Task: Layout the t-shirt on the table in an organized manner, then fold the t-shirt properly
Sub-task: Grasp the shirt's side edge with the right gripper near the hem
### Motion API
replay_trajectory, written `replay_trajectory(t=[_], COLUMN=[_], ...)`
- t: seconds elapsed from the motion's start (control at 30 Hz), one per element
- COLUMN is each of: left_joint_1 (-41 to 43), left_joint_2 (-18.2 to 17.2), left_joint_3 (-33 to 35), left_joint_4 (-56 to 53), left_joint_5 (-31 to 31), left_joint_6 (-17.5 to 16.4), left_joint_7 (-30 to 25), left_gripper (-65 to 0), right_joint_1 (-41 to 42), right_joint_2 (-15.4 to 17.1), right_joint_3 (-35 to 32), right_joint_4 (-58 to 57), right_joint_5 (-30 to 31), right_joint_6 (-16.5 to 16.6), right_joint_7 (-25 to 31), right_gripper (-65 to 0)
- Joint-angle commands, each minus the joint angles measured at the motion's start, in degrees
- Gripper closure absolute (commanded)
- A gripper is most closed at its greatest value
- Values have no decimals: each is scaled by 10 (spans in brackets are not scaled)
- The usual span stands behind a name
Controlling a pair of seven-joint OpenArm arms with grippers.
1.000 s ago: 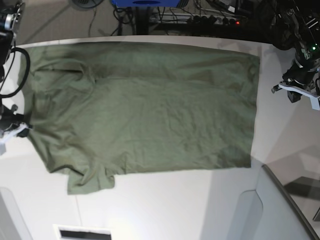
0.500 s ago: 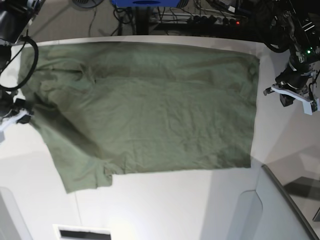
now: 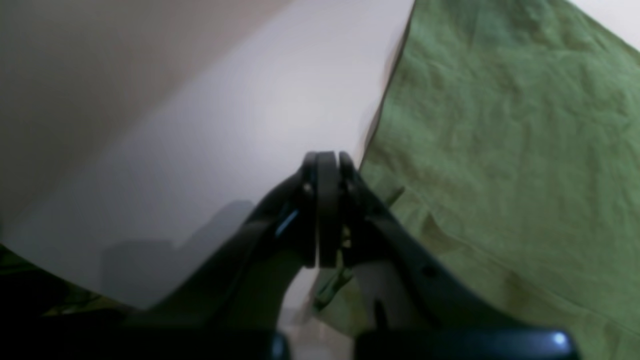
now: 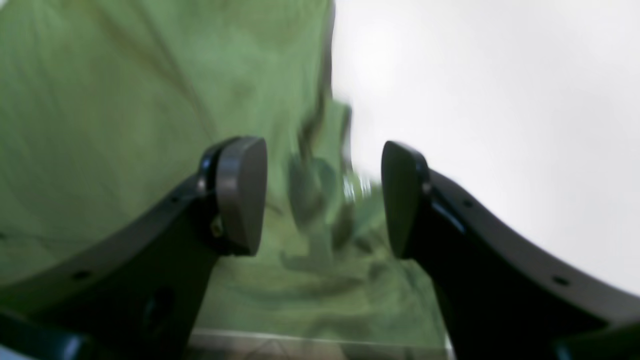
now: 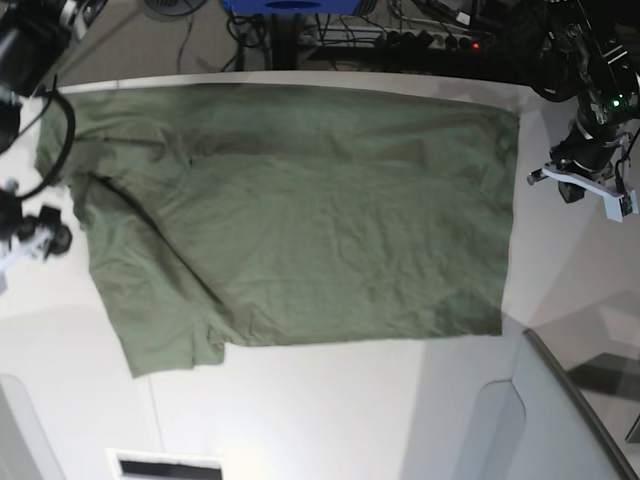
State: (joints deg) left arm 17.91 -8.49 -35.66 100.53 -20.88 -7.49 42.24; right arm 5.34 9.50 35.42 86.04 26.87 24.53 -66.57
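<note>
The olive-green t-shirt (image 5: 300,210) lies spread across the white table (image 5: 330,410), with one sleeve at the near left and wrinkles along its left side. My right gripper (image 4: 322,195) is open just above the shirt's edge (image 4: 125,100). Blurred loose cloth shows between its fingers (image 4: 240,195), which are not gripping it. In the base view that gripper (image 5: 45,238) sits at the shirt's left edge. My left gripper (image 3: 322,160) is shut with nothing between its tips, hovering over bare table beside the shirt's hem (image 3: 500,140). The base view shows this gripper (image 5: 560,182) off the shirt's right edge.
A grey angled panel (image 5: 560,420) rises at the near right corner. Cables and a blue object (image 5: 290,8) lie beyond the table's far edge. A dark slot (image 5: 165,465) sits in the table at the near left.
My right gripper opened and let go of the shirt's left side, which dropped flat and drew in to the right. The left arm dipped slightly beside the hem.
</note>
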Motion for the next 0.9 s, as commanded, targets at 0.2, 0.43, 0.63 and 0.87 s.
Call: replay_trajectory(t=[0.2, 0.43, 0.63, 0.87], left_joint_1=[-3, 2, 2, 2], left_joint_2=[-6, -7, -7, -8], left_joint_3=[-3, -5, -5, -5], left_joint_4=[11, 11, 11, 11], left_joint_5=[-2, -2, -2, -2], left_joint_6=[-1, -1, -1, -1], left_joint_7=[-14, -14, -14, -15], left_gripper=[0, 0, 0, 0], right_joint_1=[150, 215, 220, 223], right_joint_2=[73, 96, 109, 116], right_joint_3=[-159, -225, -246, -247], right_joint_4=[-274, -476, -495, -516], right_joint_5=[8, 8, 8, 8], right_joint_6=[2, 2, 2, -19], right_joint_7=[141, 273, 307, 341], right_gripper=[-347, -347, -347, -348])
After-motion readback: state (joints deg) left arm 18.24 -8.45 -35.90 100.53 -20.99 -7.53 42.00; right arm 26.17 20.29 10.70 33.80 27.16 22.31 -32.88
